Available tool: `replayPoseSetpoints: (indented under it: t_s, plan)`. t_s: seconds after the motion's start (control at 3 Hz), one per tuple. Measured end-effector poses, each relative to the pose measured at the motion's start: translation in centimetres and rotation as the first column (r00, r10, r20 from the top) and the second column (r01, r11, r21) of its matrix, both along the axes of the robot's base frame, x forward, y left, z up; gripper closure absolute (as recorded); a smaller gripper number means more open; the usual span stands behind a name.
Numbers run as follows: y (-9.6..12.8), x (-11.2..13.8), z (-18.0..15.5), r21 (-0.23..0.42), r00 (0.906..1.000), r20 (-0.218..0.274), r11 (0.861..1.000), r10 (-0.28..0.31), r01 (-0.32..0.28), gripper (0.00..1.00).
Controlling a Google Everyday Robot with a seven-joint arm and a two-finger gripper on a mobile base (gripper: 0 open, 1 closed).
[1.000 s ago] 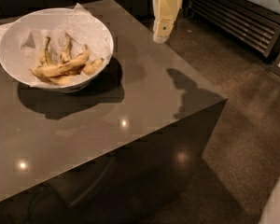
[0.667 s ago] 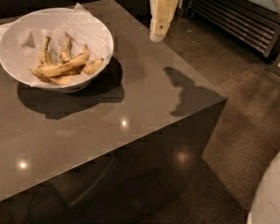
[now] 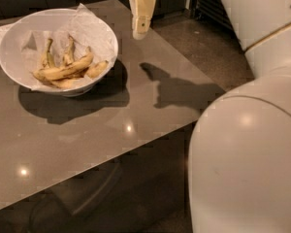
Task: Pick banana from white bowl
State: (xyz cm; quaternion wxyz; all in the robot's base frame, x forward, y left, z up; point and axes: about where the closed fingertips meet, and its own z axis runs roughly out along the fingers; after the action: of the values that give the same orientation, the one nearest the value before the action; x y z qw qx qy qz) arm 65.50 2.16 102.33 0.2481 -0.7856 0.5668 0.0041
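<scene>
Camera view: claw (image 3: pixel 139 32) (grip state: cannot tell) above table (image 3: pixel 150 101) far edge, right of white bowl (image 3: pixel 8 57); bananas (image 3: pixel 63 71) inside.

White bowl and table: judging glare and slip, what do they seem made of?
White bowl: smooth, evenly white, likely ceramic or plastic. Table: polished grey stone or laminate, mirroring bright light spots. Pincer hangs above the table, right of the bowl in view.
</scene>
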Motion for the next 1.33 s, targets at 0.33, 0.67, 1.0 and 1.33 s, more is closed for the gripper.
replayPoseSetpoints:
  t_s: [0.33,0.67,1.0,1.33]
  plan:
    - [0.6,0.8,0.4,0.021,0.9997,0.025,1.000,-0.003,0.003,0.00]
    - [2.6,1.2,0.2,0.015,0.9988,0.029,0.999,0.039,-0.040,0.00]
    - [6.3,1.9,-0.1,-0.004,0.9927,0.032,0.993,0.117,-0.116,0.00]
    - [9.2,2.7,-1.2,-0.015,0.9861,0.024,0.986,0.164,-0.164,0.13]
